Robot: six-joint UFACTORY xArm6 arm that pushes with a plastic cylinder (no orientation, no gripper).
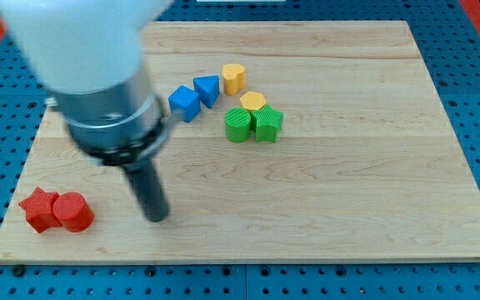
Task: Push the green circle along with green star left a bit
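Observation:
A green circle [238, 125] and a green star [267, 123] stand side by side, touching, a little above the middle of the wooden board [348, 183]. The circle is on the left, the star on the right. A yellow block [252, 102] touches both from above. My tip [156, 217] rests on the board at the lower left, far from the green pair, down and to their left. The arm's blurred body covers the view's upper left.
A blue cube [184, 102] and a blue triangle [207, 89] lie left of the green pair, with a second yellow block [234, 77] above. A red star [37, 209] and red circle [72, 212] sit at the lower left corner.

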